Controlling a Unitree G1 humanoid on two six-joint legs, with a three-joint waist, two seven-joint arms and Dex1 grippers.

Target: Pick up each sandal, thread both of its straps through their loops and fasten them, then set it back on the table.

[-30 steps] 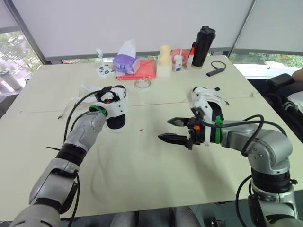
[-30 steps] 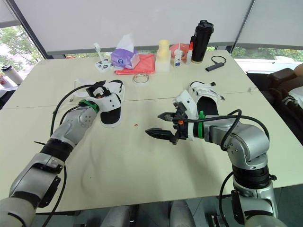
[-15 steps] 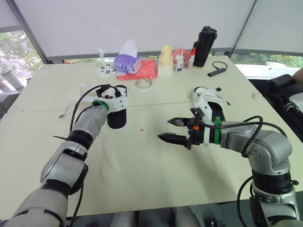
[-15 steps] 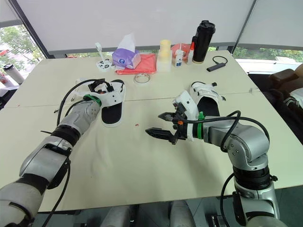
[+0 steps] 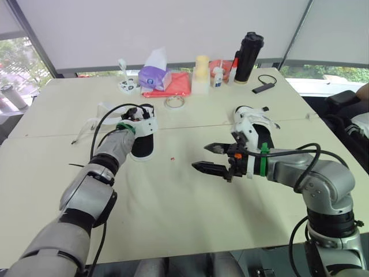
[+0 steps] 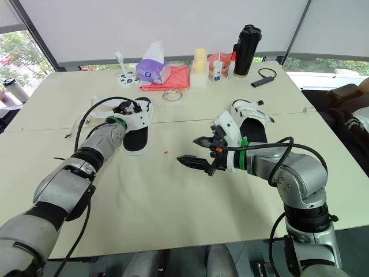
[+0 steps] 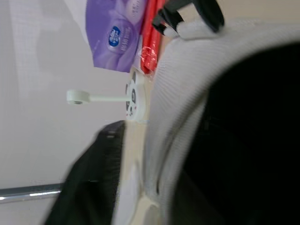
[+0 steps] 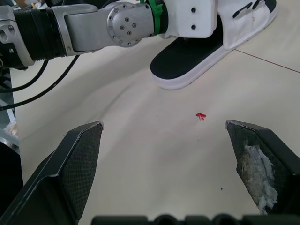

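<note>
- Your landmark is the clear ring of tape [image 5: 174, 102] on the pale table [image 5: 173, 219].
- The white sandal with the black footbed [image 5: 141, 148] lies flat on the table, just left of the ring and slightly nearer the robot.
- Your left gripper [image 5: 136, 113] sits at that sandal's strap end, the end closest to the ring, close up against the white band. It is partly open, but you cannot tell whether it is closing.
- The second white-strapped sandal [image 5: 258, 122] rests on the table to the right of the ring, well apart from it, with nothing holding it.
- Your right gripper [image 5: 200, 157] hovers over bare table on the robot's side of the ring, between the two sandals. Its black fingers are spread wide with nothing between them.
- A tiny red speck [image 8: 200, 116] lies between the ring and the right gripper.
- Beyond the ring, a purple tissue pack [image 5: 153, 76] sits beside a red cloth [image 5: 174, 86].
</note>
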